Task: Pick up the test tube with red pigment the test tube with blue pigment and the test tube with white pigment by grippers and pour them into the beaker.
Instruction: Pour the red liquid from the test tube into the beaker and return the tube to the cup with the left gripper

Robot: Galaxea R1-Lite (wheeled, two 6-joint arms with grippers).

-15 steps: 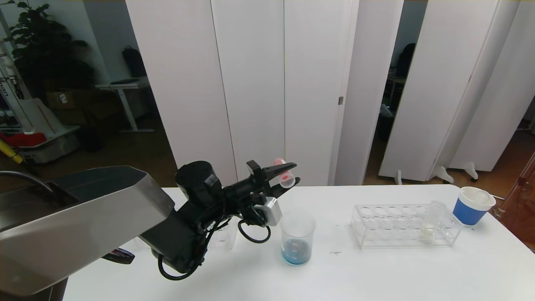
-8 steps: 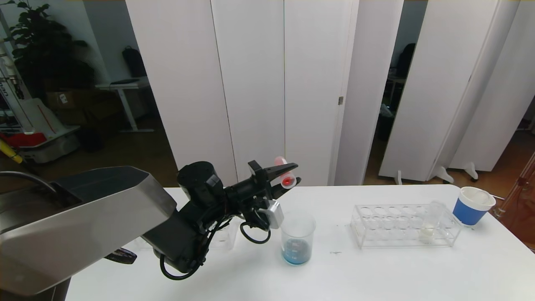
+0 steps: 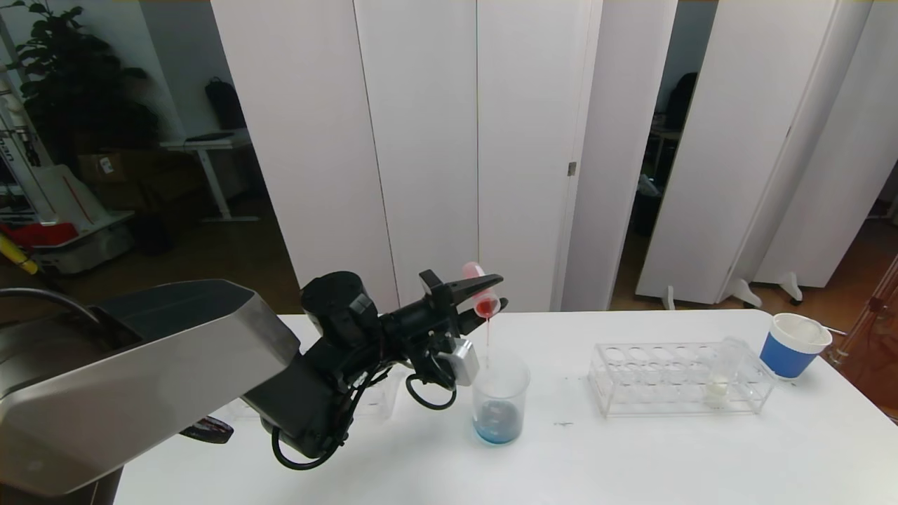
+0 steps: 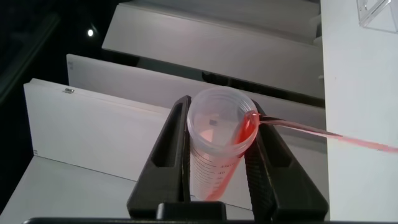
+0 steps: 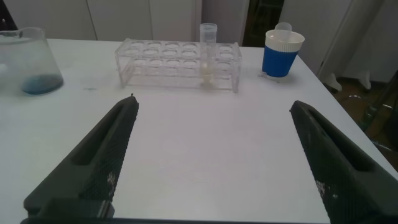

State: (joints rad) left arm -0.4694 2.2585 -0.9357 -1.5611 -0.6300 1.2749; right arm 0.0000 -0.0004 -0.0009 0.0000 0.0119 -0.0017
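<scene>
Above the clear glass beaker [image 3: 499, 405] on the white tabletop [image 3: 631, 456], the left hand [image 3: 477, 301], clamped on a clear plastic tube of red pigment [image 3: 482, 295], tips its mouth down over the rim, a thin red stream falling in; the right hand [image 5: 214, 155] waits wide open and empty, nearer the white-pigment tube [image 3: 722, 372].

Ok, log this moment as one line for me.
left gripper: shut on red test tube, tilted, red stream falling into beaker | beaker: blue liquid at bottom | white test tube: in rack | right gripper: open, idle
</scene>
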